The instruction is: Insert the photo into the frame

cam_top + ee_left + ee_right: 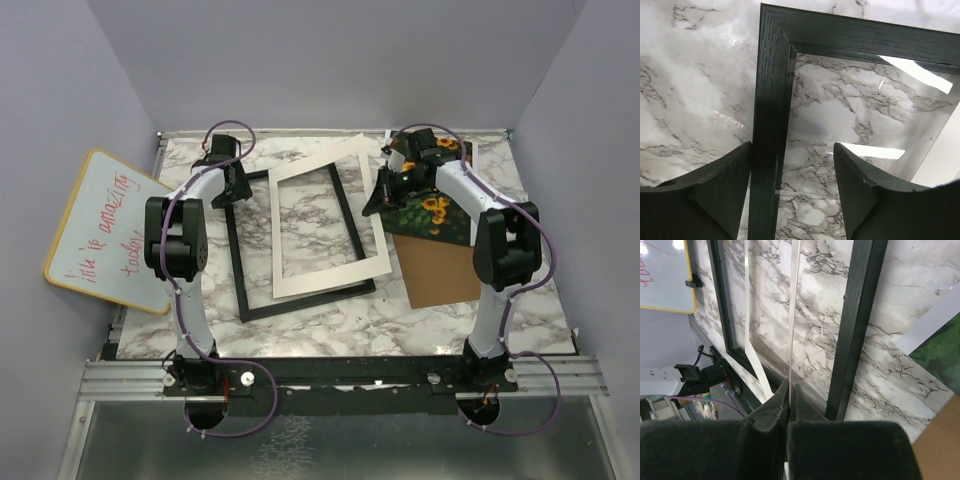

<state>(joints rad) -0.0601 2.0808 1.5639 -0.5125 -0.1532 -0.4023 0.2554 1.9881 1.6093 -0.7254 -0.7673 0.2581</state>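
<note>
2 roles: left end effector (pixel 792 152), spread, straddles the frame (pixel 771 100) rail, probably steadying it; right end effector (pixel 789 387) pinches the white mat (pixel 794 315) edge to line it up over the frame; photo (pixel 430 215) lies on the brown board (pixel 440 275)

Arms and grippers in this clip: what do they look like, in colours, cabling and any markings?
The left arm and right arm both have white links joined by bulky black joint housings. A purple cable loops along each arm. The left gripper and right gripper are matte black and taper to wedge-shaped tips. No markings are visible.
</note>
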